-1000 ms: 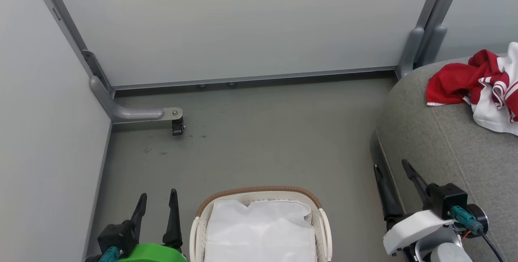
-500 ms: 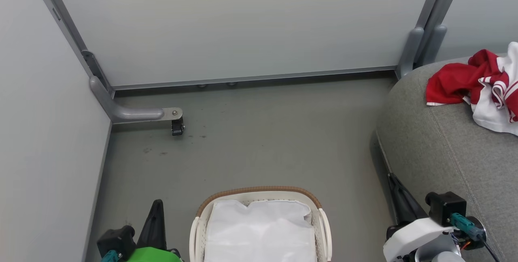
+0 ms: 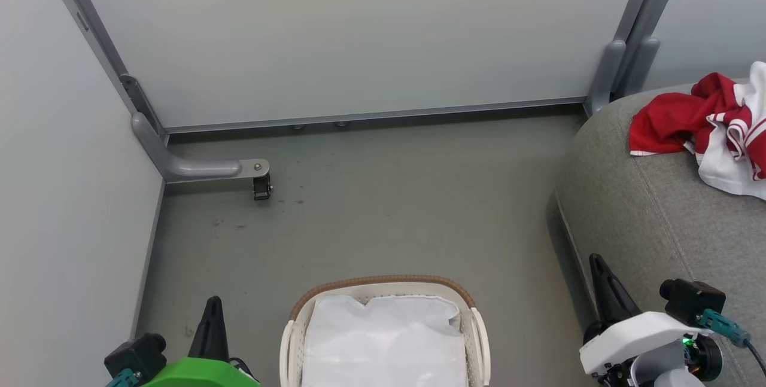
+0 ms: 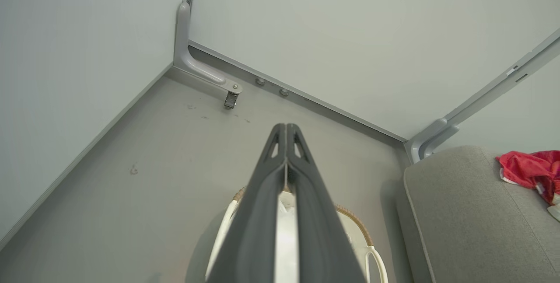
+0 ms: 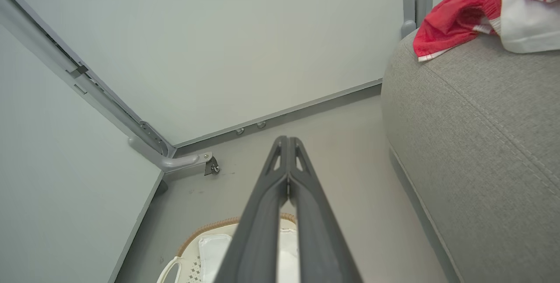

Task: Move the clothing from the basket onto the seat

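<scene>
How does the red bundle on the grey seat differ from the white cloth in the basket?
The clothing is bright red with white panels and stripes; the white cloth is plain. The clothing lies crumpled on the seat; the white cloth lies fairly flat inside the basket. Both are soft fabric.

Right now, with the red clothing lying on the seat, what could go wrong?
The clothing lies near the rounded edge of the seat, so it might slide off. A white liner lies in the basket; another grab could lift it by mistake. The shut right claw is close beside the seat and could scrape it when turning.
</scene>
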Tool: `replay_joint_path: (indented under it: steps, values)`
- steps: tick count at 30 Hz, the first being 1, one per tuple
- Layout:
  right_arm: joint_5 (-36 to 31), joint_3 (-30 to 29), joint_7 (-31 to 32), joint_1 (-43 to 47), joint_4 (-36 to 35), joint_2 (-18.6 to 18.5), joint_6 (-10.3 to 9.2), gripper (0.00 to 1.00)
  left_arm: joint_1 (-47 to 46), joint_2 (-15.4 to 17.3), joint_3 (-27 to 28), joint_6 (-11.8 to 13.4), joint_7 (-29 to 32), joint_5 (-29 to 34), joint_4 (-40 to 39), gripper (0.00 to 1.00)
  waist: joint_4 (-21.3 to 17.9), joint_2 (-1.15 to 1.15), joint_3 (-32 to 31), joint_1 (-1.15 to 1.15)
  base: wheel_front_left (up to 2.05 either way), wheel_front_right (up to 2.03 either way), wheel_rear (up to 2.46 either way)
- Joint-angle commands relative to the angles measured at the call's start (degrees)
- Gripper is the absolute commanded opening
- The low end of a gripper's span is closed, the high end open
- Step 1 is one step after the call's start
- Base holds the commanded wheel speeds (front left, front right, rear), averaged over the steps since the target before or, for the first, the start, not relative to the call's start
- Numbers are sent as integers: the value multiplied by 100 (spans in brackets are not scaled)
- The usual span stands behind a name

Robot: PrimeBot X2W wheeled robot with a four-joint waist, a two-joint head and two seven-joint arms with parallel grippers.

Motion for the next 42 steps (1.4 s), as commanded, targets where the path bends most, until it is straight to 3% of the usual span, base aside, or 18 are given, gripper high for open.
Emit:
replay_joint_path:
  steps: [1,42]
  values:
    - [255,-43,50,-113,-120,-24,-1,0,-169,6,61,-53,48,-231,-121,0,-1,0,0,0,0,0,0]
    - [3427,-389,878,-213,-312,-45,-3,0,-457,11,661,-251,881,-3019,-388,0,-35,0,2,0,0,0,0]
